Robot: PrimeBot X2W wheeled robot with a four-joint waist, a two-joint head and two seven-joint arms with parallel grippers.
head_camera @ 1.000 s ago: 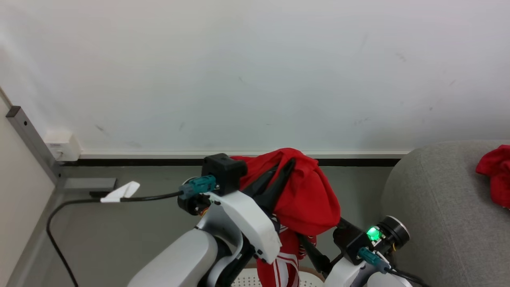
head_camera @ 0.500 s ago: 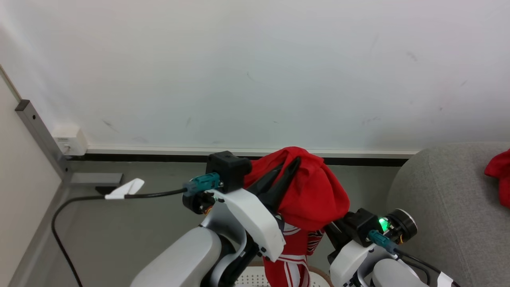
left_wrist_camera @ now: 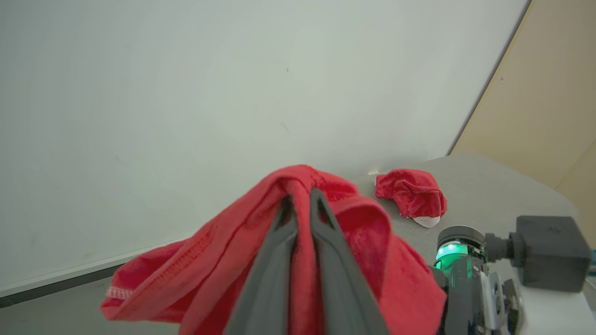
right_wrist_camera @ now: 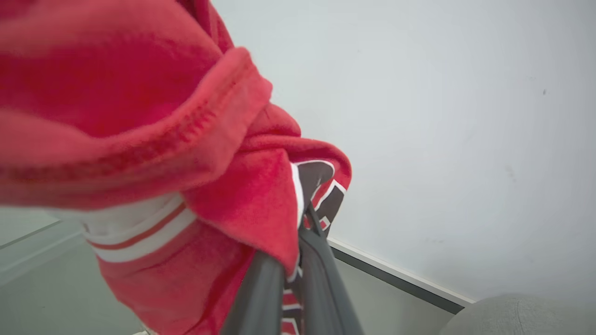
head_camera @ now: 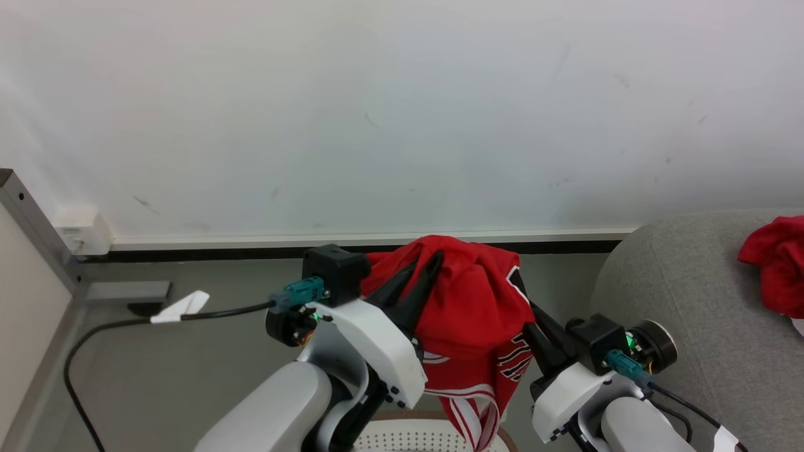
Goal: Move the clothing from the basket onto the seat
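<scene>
While left gripper and right gripper pinch the clothing, it hangs over the basket rim. Right of right gripper, the seat edge is near.

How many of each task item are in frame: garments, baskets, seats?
Red garments: 2 (lifted garment; second garment lying on the seat)
Baskets: 1
Seats: 1
Total: 4
</scene>
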